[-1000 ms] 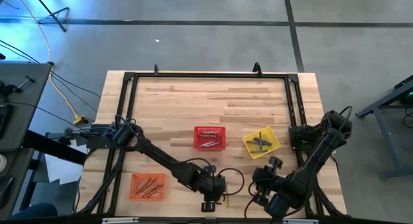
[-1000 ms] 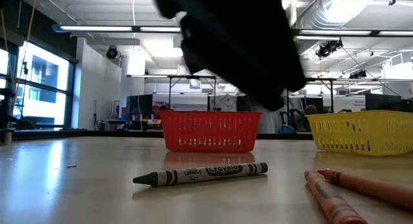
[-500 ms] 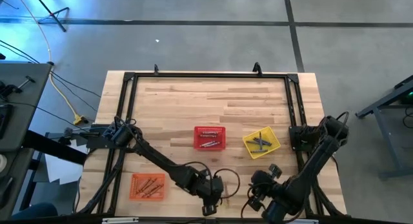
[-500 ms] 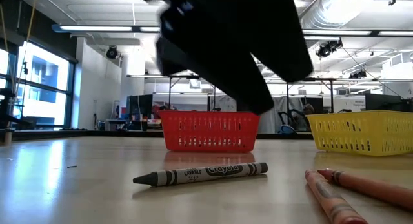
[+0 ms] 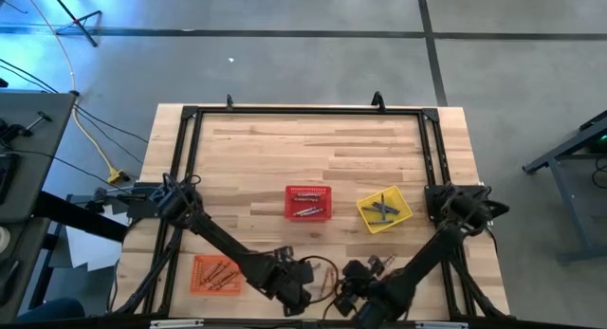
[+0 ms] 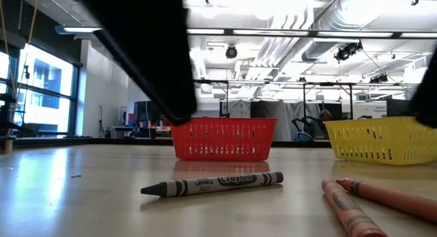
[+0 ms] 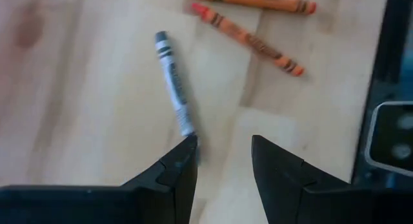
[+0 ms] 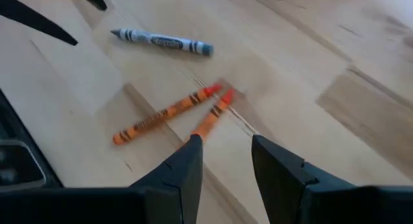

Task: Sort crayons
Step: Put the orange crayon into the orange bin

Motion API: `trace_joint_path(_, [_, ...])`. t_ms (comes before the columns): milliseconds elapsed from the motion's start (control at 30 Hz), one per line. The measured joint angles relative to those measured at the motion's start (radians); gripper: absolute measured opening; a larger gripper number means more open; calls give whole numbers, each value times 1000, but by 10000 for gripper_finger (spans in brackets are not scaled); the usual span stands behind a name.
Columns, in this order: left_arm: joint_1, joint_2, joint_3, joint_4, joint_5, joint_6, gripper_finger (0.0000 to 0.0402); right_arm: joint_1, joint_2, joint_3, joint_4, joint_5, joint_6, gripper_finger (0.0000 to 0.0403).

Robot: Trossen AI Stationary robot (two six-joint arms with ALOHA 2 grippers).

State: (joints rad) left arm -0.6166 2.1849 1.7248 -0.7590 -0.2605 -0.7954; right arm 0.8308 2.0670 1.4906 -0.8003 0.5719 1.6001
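Observation:
A grey crayon (image 7: 172, 82) and two orange crayons (image 7: 248, 40) lie flat on the wood table near its front edge. They also show in the right wrist view, the grey crayon (image 8: 161, 41) and the orange crayons (image 8: 166, 112), and in the low view, the grey crayon (image 6: 213, 184) and the orange crayons (image 6: 355, 208). My left gripper (image 7: 222, 153) is open and empty above the table, just short of the grey crayon's end. My right gripper (image 8: 226, 150) is open and empty, just short of the orange crayons. In the high view both arms (image 5: 289, 289) (image 5: 358, 293) meet at the front edge.
A red basket (image 5: 308, 203) holding crayons stands mid-table, and a yellow basket (image 5: 384, 209) with bluish crayons stands to its right. An orange basket (image 5: 218, 272) with orange crayons stands at the front left. The far half of the table is bare wood.
My right gripper has gone toward the table's left and near edge, nearing the loose crayons. My left gripper has shifted a little toward the left and near edge. The crayons have stayed where they were.

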Motion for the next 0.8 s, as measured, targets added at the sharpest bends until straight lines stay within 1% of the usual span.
trace_joint_path(200, [-45, -36, 0, -144, -119, -25, 131, -41, 12, 0, 73, -8, 53, 128])
trace_joint_path(367, [-89, -99, 0, -294, -243, -88, 131, -54, 16, 0, 90, -53, 104, 128])
trace_joint_path(467, [-119, -145, 0, -372, -322, -137, 131, -54, 16, 0, 98, -62, 125, 128])
trace_joint_path(600, [-154, -197, 0, -433, -420, -194, 131, -54, 24, 0, 122, -85, 175, 128])
trace_joint_path(800, [-195, -253, 0, -451, -529, -209, 131, -54, 30, 0, 142, -117, 184, 128])
